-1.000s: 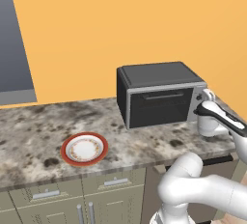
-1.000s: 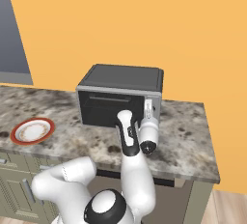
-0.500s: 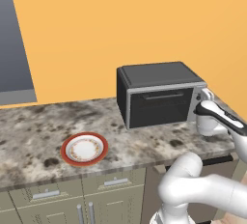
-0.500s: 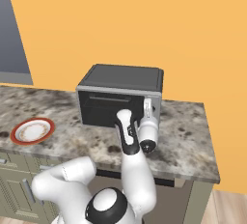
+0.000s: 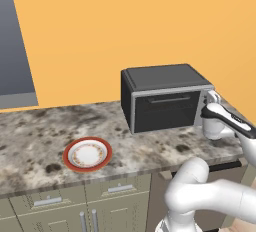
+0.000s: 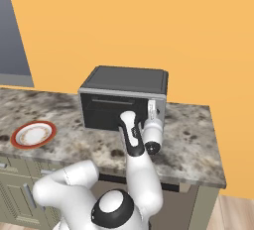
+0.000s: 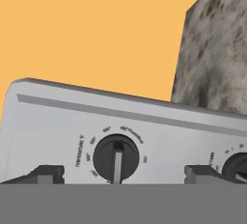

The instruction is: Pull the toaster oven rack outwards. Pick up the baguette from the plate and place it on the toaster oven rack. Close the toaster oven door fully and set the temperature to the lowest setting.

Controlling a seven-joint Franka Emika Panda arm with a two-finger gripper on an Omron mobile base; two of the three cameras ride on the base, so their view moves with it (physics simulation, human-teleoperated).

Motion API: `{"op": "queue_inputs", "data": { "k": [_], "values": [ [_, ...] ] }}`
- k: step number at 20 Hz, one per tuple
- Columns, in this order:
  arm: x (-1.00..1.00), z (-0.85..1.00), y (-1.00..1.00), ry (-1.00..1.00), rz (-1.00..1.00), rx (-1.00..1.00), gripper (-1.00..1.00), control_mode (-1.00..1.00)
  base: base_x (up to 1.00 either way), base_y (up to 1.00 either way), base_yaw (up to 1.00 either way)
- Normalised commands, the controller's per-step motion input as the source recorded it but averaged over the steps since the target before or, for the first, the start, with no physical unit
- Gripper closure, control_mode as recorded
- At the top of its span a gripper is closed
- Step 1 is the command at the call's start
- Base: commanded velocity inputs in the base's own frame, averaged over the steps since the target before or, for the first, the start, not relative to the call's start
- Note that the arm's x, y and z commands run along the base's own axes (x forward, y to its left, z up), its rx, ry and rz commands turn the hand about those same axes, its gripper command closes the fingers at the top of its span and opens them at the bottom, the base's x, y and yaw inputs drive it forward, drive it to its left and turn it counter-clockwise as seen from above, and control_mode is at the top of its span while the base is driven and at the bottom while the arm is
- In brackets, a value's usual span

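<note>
plate (image 5: 87,154): bare, left on worktop (image 5: 30,136) | toaster oven (image 5: 165,97): right of plate, well apart; toaster oven door (image 5: 167,109) shut | gripper (image 7: 118,175): jaws apart, at the control strip, straddling a dark knob (image 7: 116,158)

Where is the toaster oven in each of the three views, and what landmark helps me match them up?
Left base view: toaster oven right of centre on the counter, door shut.
Right base view: centre, behind the arm.
Hand view: its silver control strip fills the lower half, rolled sideways, with a dark knob between the open hand's fingertips.
Shared landmark: the orange wall behind the oven.
</note>
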Motion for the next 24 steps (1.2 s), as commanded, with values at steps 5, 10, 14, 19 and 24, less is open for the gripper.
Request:
{"op": "queue_inputs", "data": {
  "k": [5,10,14,19,24],
  "values": [
    [0.09,0.0,0.0,0.0,0.0,0.0,-1.0,-1.0,0.0,0.0,0.0],
    [0.06,0.0,0.0,0.0,0.0,0.0,-1.0,-1.0,0.0,0.0,0.0],
    [0.01,0.0,0.0,0.0,0.0,0.0,-1.0,-1.0,0.0,0.0,0.0],
    [0.02,0.0,0.0,0.0,0.0,0.0,-1.0,-1.0,0.0,0.0,0.0],
    [0.0,0.0,0.0,0.0,0.0,0.0,-1.0,-1.0,0.0,0.0,0.0]
  ]
}}
